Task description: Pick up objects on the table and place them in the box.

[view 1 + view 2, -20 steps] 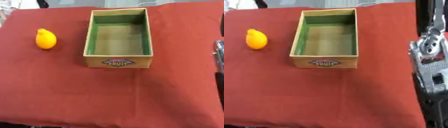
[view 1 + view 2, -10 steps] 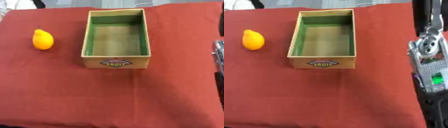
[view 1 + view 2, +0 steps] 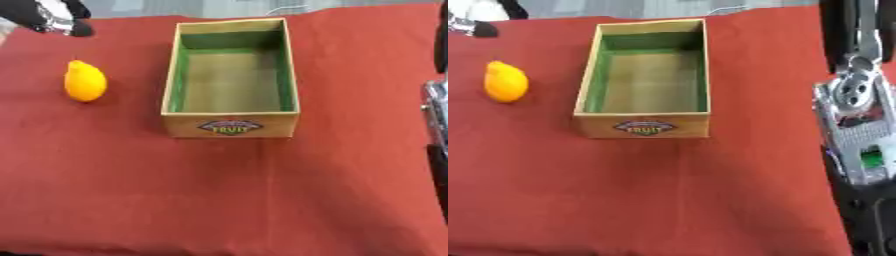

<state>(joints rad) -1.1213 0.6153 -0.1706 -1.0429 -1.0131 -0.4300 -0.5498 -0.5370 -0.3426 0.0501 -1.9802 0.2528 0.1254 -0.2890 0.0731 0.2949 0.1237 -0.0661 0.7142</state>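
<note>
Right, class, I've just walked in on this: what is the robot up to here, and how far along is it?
The robot is clearing a red table into a box. The box is empty so far. One yellow-orange fruit lies on the cloth to the left of the box, untouched. The left hand shows at the upper left corner, above the fruit and apart from it; its fingers cannot be made out. The right arm hangs along the right edge, doing nothing with the fruit or box.
</note>
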